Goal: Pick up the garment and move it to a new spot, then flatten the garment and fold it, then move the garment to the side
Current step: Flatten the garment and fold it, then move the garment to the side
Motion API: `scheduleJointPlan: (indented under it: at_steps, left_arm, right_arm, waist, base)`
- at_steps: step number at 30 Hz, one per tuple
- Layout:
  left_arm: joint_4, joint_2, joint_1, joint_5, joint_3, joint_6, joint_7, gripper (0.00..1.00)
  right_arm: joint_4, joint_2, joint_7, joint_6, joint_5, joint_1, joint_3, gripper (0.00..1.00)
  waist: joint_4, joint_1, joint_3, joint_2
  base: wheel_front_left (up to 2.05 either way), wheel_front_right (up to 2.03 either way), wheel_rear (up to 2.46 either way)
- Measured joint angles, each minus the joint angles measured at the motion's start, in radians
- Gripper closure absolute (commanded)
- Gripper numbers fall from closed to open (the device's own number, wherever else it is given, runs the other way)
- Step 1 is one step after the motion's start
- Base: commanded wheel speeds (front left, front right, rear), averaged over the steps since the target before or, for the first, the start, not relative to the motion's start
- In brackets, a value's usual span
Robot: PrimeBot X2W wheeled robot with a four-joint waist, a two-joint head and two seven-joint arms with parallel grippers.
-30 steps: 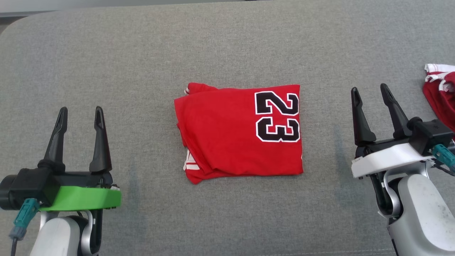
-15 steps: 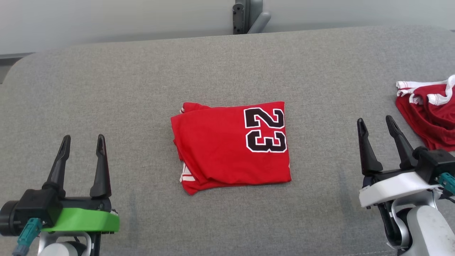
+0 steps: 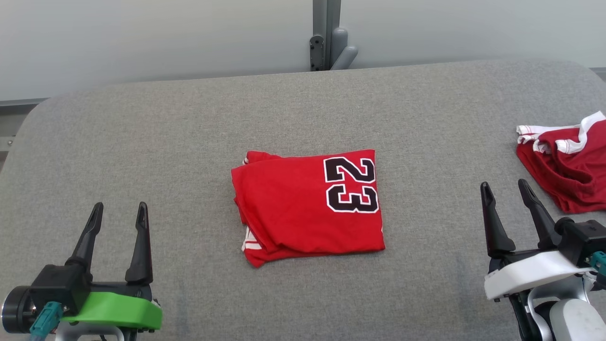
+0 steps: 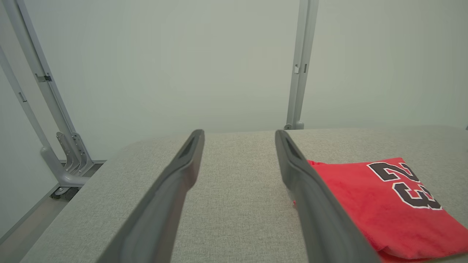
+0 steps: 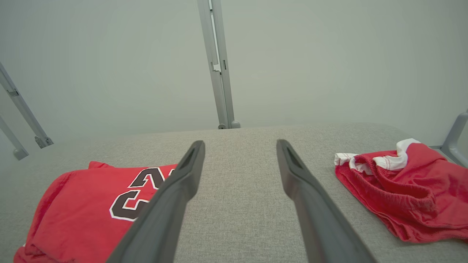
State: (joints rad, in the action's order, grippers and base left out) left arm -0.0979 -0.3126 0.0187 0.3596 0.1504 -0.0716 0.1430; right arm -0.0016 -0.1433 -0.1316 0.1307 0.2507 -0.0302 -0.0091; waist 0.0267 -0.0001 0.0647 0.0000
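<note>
**Obs.** Jersey lies folded at mid-counter, with the "23" panel up and toward the robot's right. Nothing touches it.

Left gripper: jaws spread wide with nothing between them, hovering over the front-left of the counter. Right gripper: jaws likewise spread and empty, at front-right.

**Key relation.** The jersey sits between the two grippers, well apart from each and inboard of both. In the left wrist view it shows off to the right of the jaws; in the right wrist view, off to the left. The gaps look about equal, so I cannot call either arm clearly nearer (the right one stands a little further forward, level with the jersey's near half). The long axis looks to run left to right across the robot, so each short end faces one gripper.

**Edges.** The left end and near-left corner show loose stacked layers with white trim. The right end looks like a clean fold.

Shorts lie crumpled at the far right, just beyond the right gripper and apart from the jersey.

**Judgement.** Folding looks finished, which leaves the move to the side. Either arm would have to swing inward toward the short end facing it. The shorts take up part of the right side, so the left looks the freer destination. Risk: a pinch at the layered end alone may let the fold open.
</note>
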Motion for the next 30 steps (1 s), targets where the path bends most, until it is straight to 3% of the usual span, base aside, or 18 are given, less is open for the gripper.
scheduleJointPlan:
  at_steps: [30]
  left_arm:
    - [-0.015,-0.009,-0.003,0.011,0.024,-0.016,-0.014,0.00]
  right_arm:
    - [-0.022,0.014,0.016,0.000,-0.008,0.020,-0.031,0.00]
  waist:
    - [0.021,0.0000,0.004,0.0000]
  base:
    - [0.00,0.00,0.00]
